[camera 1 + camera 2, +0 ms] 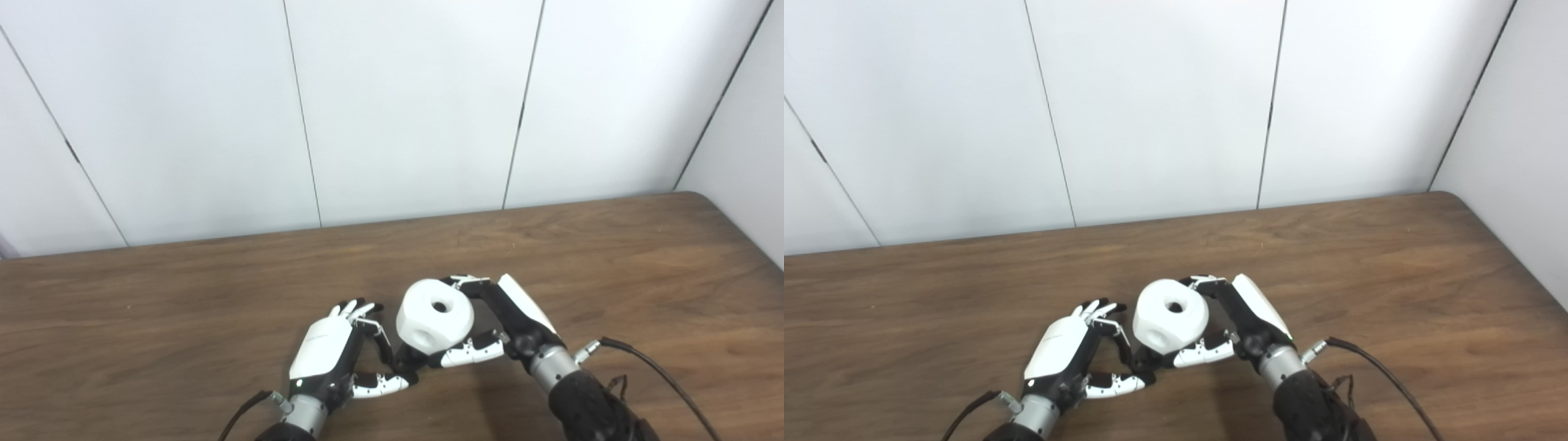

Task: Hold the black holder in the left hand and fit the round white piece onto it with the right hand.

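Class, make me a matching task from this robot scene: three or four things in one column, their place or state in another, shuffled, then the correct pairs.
Column A
1. round white piece
2. left hand
3. right hand
4. table

Column B
a. brown wood, below everything else
b. has a hole in its top
c. curled just left of the white piece
d. closed on the white piece

Pairs: 1-b, 2-c, 3-d, 4-a

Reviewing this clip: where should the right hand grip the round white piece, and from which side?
Grip the round white piece across its curved outer wall, from the right as the right hand does now; that keeps the top hole uncovered and the underside free.
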You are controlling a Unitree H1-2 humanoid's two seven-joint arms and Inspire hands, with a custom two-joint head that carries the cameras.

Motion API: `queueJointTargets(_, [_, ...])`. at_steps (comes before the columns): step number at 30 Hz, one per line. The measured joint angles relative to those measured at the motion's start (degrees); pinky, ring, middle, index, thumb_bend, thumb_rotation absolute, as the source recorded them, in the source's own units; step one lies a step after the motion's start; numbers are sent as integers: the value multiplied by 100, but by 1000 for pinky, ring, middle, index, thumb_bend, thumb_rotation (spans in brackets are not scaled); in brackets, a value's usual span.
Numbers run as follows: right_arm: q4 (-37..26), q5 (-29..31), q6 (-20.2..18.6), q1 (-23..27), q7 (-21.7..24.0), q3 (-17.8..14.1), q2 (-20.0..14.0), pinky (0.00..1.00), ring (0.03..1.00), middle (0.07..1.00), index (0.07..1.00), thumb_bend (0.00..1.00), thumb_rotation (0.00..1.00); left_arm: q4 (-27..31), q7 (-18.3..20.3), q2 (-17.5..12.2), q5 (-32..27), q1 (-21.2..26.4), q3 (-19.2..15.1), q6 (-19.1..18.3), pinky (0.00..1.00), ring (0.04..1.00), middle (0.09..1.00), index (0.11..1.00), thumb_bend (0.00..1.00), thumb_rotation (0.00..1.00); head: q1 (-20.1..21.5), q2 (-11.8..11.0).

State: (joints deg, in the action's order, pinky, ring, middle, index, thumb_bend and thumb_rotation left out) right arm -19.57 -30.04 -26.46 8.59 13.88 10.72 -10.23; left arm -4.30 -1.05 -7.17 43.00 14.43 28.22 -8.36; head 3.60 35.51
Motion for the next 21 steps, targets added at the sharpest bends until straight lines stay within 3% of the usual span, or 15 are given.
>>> queueJointTargets(21, [178, -90, -12, 132, 79, 162, 19, 874, 921, 818, 479, 500, 133, 1, -12, 1, 0, -14, -4, 4, 1000, 972, 889, 479, 520, 48, 9, -18])
